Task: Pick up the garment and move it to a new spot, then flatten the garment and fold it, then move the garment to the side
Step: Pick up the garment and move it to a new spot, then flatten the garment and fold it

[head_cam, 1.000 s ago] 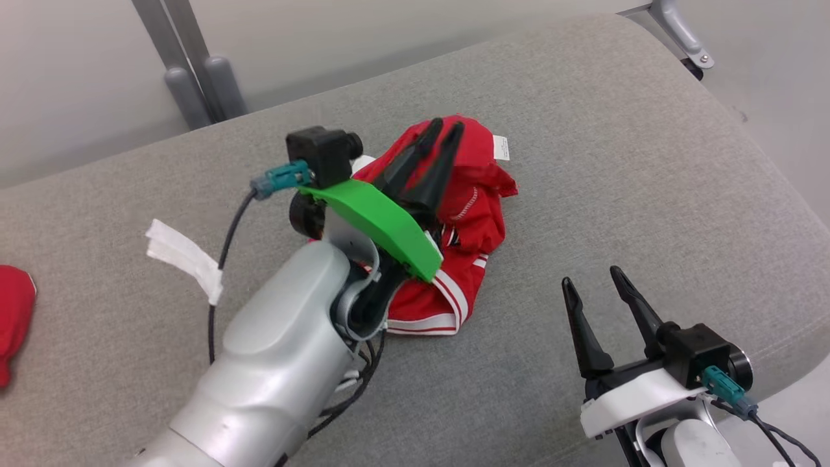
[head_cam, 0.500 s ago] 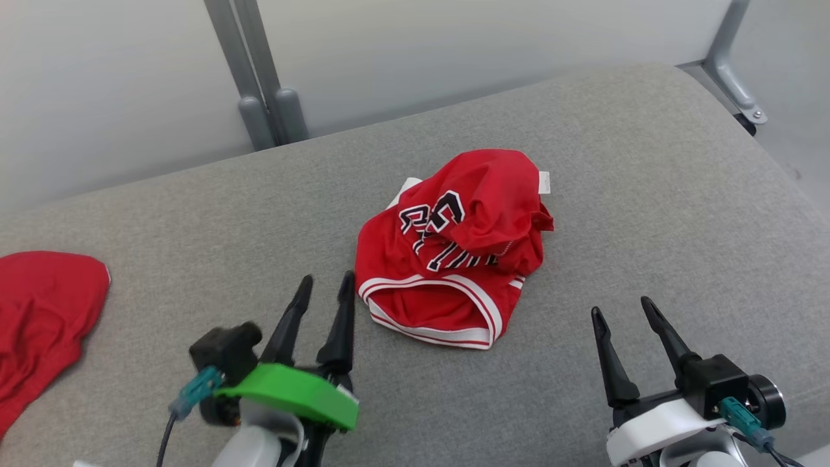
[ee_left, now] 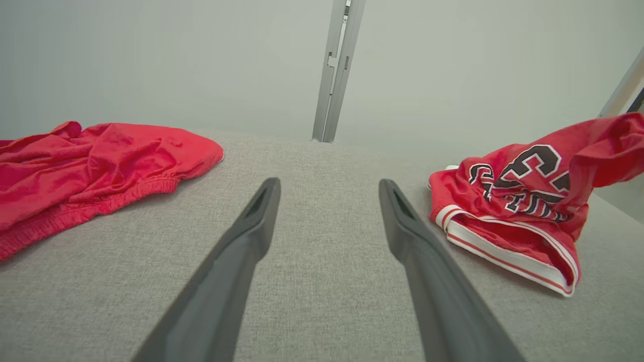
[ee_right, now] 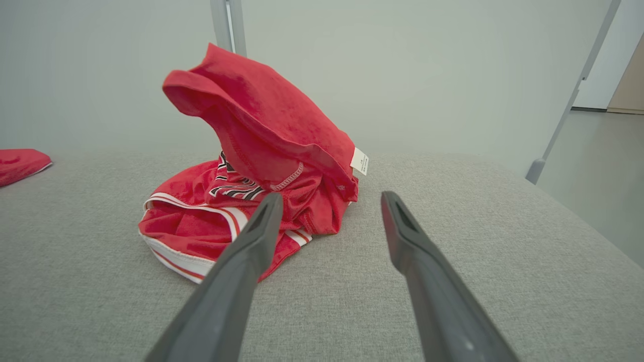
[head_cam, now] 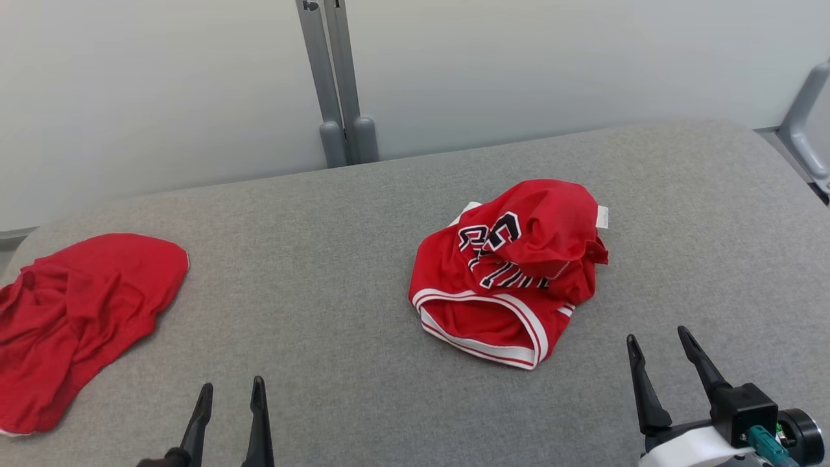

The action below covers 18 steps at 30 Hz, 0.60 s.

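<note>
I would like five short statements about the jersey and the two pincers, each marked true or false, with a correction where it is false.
1. The left pincer holds the jersey. False: it is open, empty and apart from the jersey.
2. The jersey lies crumpled, not flat. True.
3. A second red garment lies on the robot's left side. True.
4. The right pincer is shut. False: its fingers stand apart, with nothing between them.
5. A small white tag shows on the jersey. True.
</note>
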{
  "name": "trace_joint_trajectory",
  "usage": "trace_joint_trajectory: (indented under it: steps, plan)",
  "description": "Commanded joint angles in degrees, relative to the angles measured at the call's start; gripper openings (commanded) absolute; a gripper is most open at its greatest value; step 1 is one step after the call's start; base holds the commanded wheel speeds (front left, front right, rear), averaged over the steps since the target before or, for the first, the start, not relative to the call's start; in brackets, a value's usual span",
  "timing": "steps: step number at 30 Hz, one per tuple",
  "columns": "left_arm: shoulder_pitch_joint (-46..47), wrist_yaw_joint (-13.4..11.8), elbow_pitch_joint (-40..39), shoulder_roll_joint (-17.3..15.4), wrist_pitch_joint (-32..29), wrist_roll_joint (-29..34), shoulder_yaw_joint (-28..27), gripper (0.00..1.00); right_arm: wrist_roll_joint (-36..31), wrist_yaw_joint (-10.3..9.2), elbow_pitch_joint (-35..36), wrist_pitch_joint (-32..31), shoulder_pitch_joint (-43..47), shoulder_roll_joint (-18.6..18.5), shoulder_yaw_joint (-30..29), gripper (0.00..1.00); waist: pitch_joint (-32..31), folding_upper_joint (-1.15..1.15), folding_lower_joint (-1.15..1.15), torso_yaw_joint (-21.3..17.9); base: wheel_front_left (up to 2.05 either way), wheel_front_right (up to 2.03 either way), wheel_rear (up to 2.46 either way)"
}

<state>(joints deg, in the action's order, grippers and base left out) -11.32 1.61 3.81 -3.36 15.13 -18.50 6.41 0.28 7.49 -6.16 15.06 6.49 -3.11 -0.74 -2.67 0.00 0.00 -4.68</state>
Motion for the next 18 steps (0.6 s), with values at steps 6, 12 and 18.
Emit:
trace_joint_trajectory:
  steps: [6, 12, 18]
  plan:
    - [-2.77, 2.7, 0.85, 0.41, 0.02, 4.6, -2.55, 1.0, -0.37, 0.0, -0.3, 0.18, 1.58, 0.03, -0.81, 1.0, -0.78, 0.0, 0.0, 2.15, 0.0, 0.0, 0.0]
    - [-1.23, 3.16, 1.1, 0.45, 0.02, 4.45, -2.82, 1.0, -0.09, -0.01, -0.5, 0.18, 1.15, 0.15, -0.69, 1.0, -0.37, 0.0, 0.0, 2.89, 0.0, 0.0, 0.0]
    - [-0.54, 2.65, 1.28, 0.45, 0.02, 4.14, -2.34, 1.0, 0.17, -0.01, -0.67, 0.18, 0.49, 0.18, -0.1, 1.0, -0.22, 0.0, 0.0, 2.94, 0.0, 0.0, 0.0]
